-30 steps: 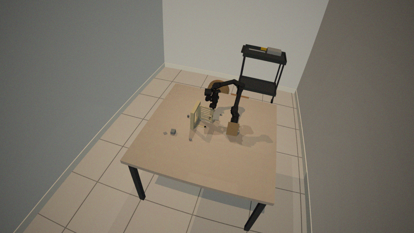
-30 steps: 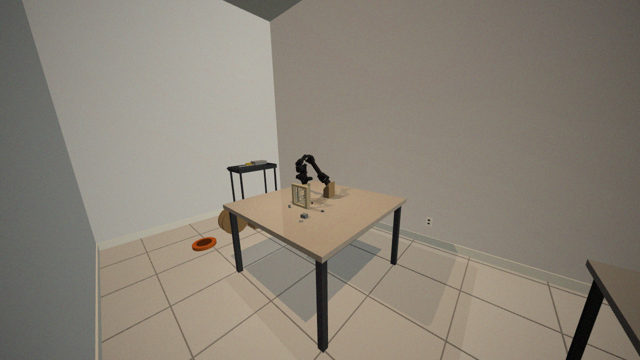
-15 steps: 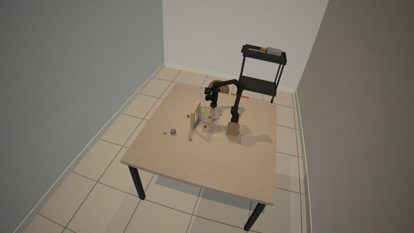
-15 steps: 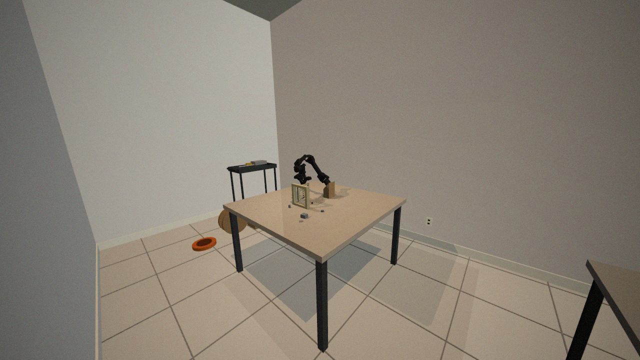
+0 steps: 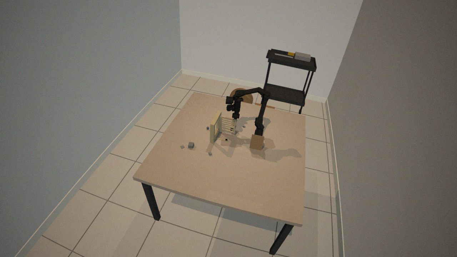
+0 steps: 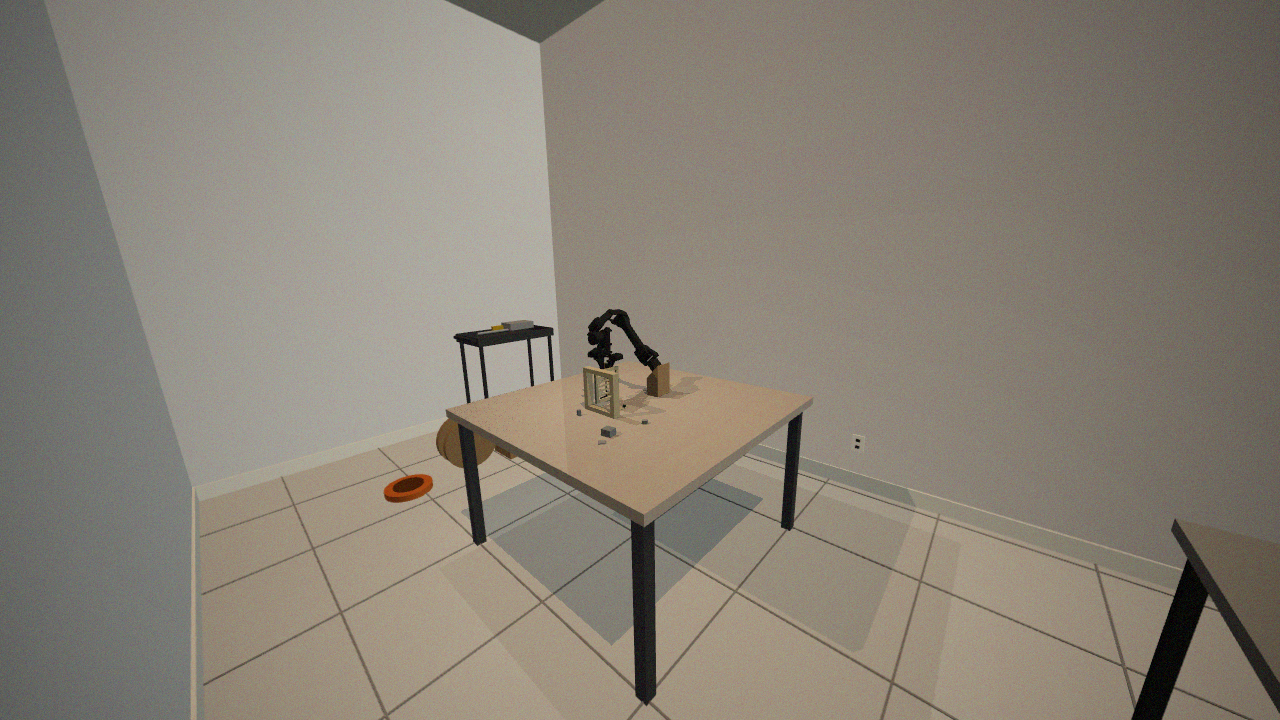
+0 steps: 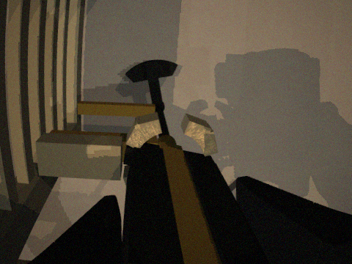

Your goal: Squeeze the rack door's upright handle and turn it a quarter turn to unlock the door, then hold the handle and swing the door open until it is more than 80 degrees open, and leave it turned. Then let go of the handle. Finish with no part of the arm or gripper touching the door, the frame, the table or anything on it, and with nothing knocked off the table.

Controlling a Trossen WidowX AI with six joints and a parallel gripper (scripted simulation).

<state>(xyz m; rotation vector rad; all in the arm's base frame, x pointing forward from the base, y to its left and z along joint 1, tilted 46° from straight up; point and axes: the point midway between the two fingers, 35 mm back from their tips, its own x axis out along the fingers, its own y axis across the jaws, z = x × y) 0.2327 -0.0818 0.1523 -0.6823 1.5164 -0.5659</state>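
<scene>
Two fingers of gripper [image 5: 235, 119] [image 6: 605, 364] [image 7: 177, 187] parted about halfway, apparently gripping nothing. Upright handle [image 7: 187, 205] directly between them, at free edge of slatted door [image 5: 228, 125] [image 7: 19, 92]. Next, probably: open wider, back off along handle's long axis, without sideways drag.

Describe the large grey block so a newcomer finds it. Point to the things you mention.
On the wooden table [image 5: 204, 179] [image 6: 716, 429], find the cream upright frame [image 5: 212, 131] [image 6: 615, 402]. The block [image 5: 191, 144] [image 6: 608, 431] sits on its side away from the black arm [image 5: 262, 110] [image 6: 640, 335], biggest of the small grey pieces around it.
</scene>
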